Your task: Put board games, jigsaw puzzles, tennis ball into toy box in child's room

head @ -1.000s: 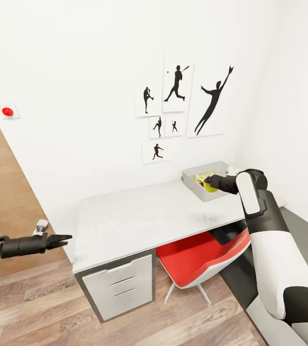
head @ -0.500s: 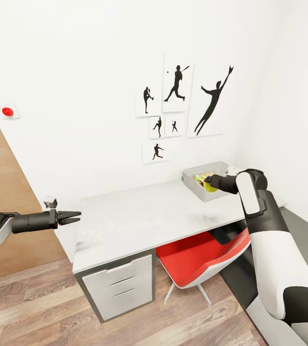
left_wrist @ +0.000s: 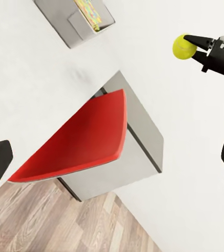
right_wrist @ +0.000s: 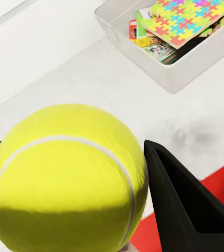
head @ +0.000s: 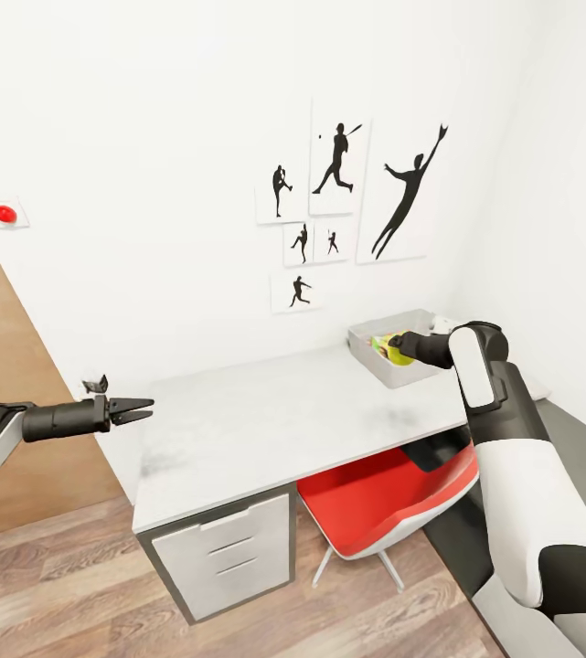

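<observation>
Yellow-green tennis ball (right_wrist: 64,173), grey toy box (right_wrist: 193,68), red chair (head: 384,498)

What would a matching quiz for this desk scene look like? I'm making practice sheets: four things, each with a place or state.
Things:
1. ball
2. puzzle
3. chair
4. left gripper

Places or states:
A. in the toy box
B. between the right gripper's fingers
C. under the desk
D. empty, beside the desk

Pairs: 1-B, 2-A, 3-C, 4-D

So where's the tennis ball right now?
The tennis ball is gripped in the right gripper, held above the table just short of the grey toy box at the head view's right; the right wrist view shows it close up between the jaws.
</observation>
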Robot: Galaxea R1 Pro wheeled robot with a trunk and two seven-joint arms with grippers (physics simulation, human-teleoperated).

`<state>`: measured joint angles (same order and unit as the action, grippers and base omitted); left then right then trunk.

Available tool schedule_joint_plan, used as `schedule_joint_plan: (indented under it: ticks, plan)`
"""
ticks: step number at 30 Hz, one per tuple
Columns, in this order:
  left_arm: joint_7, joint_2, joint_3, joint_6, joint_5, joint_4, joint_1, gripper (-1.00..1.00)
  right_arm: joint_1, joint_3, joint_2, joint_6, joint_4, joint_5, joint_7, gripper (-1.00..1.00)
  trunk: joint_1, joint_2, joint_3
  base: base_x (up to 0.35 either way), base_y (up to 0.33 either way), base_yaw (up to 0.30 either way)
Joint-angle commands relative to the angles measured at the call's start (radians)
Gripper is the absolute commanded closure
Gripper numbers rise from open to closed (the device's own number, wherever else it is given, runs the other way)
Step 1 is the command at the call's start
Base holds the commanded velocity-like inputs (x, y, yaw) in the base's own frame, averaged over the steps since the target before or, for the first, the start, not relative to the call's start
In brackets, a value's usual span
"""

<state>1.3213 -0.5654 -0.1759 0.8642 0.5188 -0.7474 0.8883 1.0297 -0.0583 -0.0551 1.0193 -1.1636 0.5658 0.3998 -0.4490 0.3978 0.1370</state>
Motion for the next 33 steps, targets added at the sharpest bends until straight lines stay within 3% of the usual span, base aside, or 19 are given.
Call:
schedule_joint_plan:
  ticks: [1,15,18,25,33]
  plan:
    - [0.001,-0.001,-0.004,0.009,0.006,0.0,0.001,-1.0,0.001,0.0,0.0,0.001,-0.001,0.012,0.013,1.0,-0.001,0.002,0.002,0.222,0.0,0.0]
    - [0.002,-0.002,-0.004,0.007,0.006,0.0,0.001,-1.0,0.003,-0.001,0.001,-0.003,-0.012,0.007,0.02,1.0,-0.001,0.002,0.002,0.177,-0.048,0.0]
    - [0.002,-0.002,-0.003,0.007,0.007,0.0,0.001,-1.0,0.007,-0.001,0.001,-0.003,-0.013,0.006,0.048,1.0,-0.001,0.002,0.002,0.19,-0.055,0.0]
    - [0.003,-0.002,-0.002,0.01,0.007,0.0,0.001,-1.0,0.014,-0.001,0.013,-0.052,-0.011,0.012,0.186,1.0,-0.001,0.002,0.002,0.18,-0.077,0.0]
    - [0.003,-0.002,-0.003,0.01,0.007,0.0,0.001,-1.0,0.016,0.0,0.018,-0.073,-0.004,0.011,0.213,1.0,-0.001,0.002,0.002,0.14,-0.127,0.0]
